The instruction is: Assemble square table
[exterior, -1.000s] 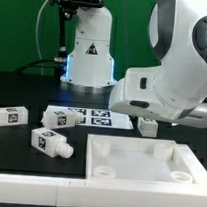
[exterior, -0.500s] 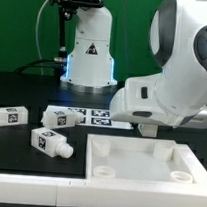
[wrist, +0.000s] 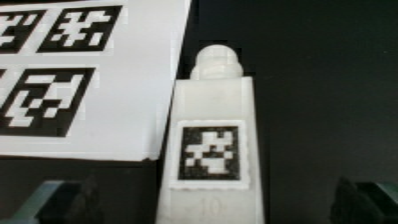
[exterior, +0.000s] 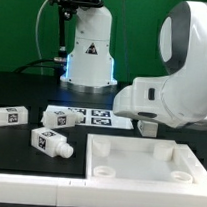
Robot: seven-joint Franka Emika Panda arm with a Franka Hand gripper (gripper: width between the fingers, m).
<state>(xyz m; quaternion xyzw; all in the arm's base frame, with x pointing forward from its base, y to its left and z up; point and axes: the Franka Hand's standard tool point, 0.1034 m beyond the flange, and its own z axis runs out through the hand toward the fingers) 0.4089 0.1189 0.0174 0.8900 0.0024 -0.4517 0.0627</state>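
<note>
**Gripper** (wrist: 210, 205): jaws spread wide and holding nothing. In the wrist view only the two dark fingertips (wrist: 50, 205) show, one on each side of a leg, with a clear gap to it on both sides.

**Leg between the jaws** (wrist: 214, 120): white and lying flat on the black table (exterior: 22, 91). Its knobbed end points away from the fingertips and a square tag (wrist: 210, 152) faces up. It lies just beside the marker board (wrist: 71, 80); whether the two touch cannot be told. In the exterior view the same leg (exterior: 147, 126) peeks out beneath the arm, just beyond the far rim of the table top.

**Arm** (exterior: 177, 92): the bulky white links fill the exterior view's right. The arm is bent low over the table, the wrist pointing down, and it hides the gripper from that camera.

**Table top** (exterior: 138, 159): white, rimmed, with round corner sockets. It sits near the camera, below the arm.

**Other legs**: all three lie on their sides at the exterior view's left.
- One (exterior: 62, 117) at the marker board's left end.
- One (exterior: 49, 142) nearer the camera, just left of the table top.
- One (exterior: 10, 116) furthest left.

**Robot base** (exterior: 88, 45): white with a triangle sticker, at the far side.
</note>
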